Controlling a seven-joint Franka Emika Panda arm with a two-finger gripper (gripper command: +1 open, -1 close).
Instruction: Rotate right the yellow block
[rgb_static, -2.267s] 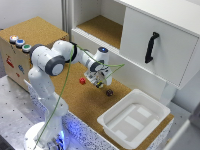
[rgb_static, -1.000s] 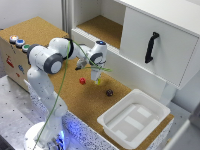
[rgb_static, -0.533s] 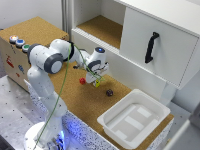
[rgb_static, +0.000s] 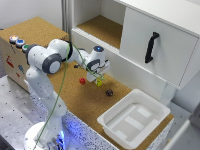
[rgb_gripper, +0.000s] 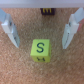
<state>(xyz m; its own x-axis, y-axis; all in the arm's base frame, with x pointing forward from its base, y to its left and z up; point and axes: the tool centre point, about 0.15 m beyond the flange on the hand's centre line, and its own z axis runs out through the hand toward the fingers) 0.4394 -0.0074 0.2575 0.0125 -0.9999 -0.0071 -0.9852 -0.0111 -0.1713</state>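
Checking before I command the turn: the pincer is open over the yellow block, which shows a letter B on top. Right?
Nearly. The wrist view shows the letter on the yellow block is an S, not a B. The rest holds: the pincer is open, with one finger on each side of the block and not touching it.

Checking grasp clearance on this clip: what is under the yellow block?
The yellow block rests on the cork tabletop, "S" face up, between the open end effector fingers, untouched. Bare cork shows around it. Its underside is hidden.
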